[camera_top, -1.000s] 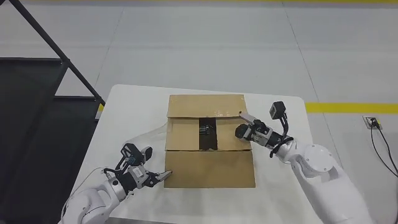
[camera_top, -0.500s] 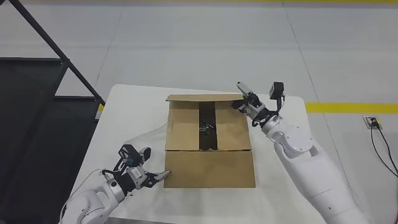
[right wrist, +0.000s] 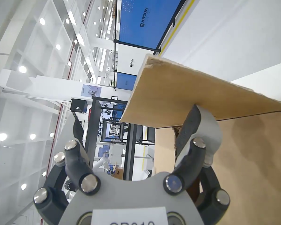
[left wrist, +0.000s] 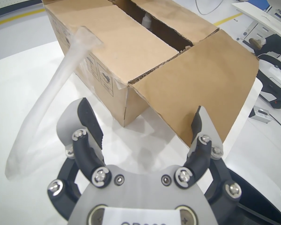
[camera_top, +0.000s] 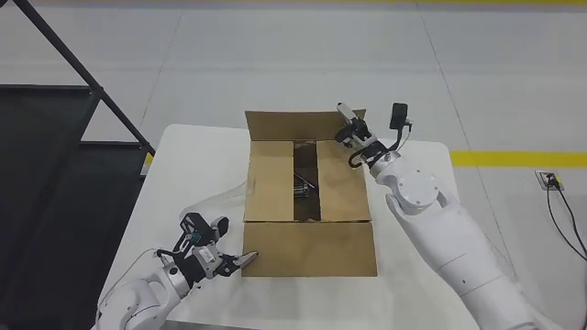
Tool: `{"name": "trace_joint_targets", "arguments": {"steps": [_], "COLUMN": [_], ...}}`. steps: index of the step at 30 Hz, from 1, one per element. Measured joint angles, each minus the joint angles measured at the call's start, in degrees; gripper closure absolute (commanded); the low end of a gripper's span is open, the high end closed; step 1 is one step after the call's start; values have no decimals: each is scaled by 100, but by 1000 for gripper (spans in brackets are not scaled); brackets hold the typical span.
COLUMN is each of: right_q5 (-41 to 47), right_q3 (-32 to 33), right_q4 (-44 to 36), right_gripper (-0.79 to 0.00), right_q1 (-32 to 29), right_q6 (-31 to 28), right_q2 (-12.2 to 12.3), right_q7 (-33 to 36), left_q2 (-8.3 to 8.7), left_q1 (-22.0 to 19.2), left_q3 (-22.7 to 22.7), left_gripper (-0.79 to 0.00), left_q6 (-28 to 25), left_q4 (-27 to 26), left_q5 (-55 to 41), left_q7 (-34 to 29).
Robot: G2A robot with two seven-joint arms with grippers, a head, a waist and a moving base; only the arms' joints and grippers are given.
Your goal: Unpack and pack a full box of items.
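A brown cardboard box [camera_top: 273, 183] stands in the middle of the white table. Its far flap [camera_top: 293, 126] stands upright, and its near flap [camera_top: 307, 249] hangs outward over the table. Two inner flaps lie across the top, and a dark gap [camera_top: 305, 186] between them shows items inside. My right gripper [camera_top: 348, 135] is open at the far flap's right corner, one finger [right wrist: 193, 127] against the flap [right wrist: 189, 97]. My left gripper [camera_top: 240, 261] is open and low by the box's near left corner [left wrist: 125, 108]. A loose strip of clear tape [left wrist: 56, 76] sticks out from the box side.
The white table [camera_top: 193, 174] has bare room left of the box and a narrower strip to its right. A black metal frame [camera_top: 55, 46] and dark panel stand beyond the table's left edge. Grey floor with yellow lines lies behind.
My right gripper has moved from over the box's right side to the far edge. The far flap has swung from lying over the top to upright. The left arm has barely shifted.
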Motion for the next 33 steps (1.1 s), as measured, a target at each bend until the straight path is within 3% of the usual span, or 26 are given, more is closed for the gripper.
{"name": "trace_joint_targets", "arguments": {"steps": [5, 8, 13, 16, 25, 33], "right_q5": [38, 127, 0, 45, 174, -45], "right_q3": [37, 39, -243, -420, -754, -862], "right_q4": [-59, -5, 744, 1367, 2926, 3624], "right_gripper": [-785, -785, -785, -785, -785, -785], "right_q1": [-81, -11, 526, 872, 1579, 1878], "right_q6": [21, 172, 372, 427, 387, 405], "right_q2": [-11, -101, -389, -583, -1079, -1302], "right_q7": [-60, -465, -1280, -1400, -831, -260], "left_q2": [1, 5, 17, 25, 45, 57], "left_q1": [-86, -93, -38, 25, 142, 124], "left_q3": [61, 97, 99, 64, 2, 5], "left_gripper": [-785, -785, -785, -785, -785, -785], "left_q6": [47, 69, 124, 181, 281, 311], "left_q4": [37, 24, -19, -47, -103, -132], "left_q5": [-26, 0, 46, 28, -51, -68], "left_q7": [-11, -29, -21, 18, 50, 58]}}
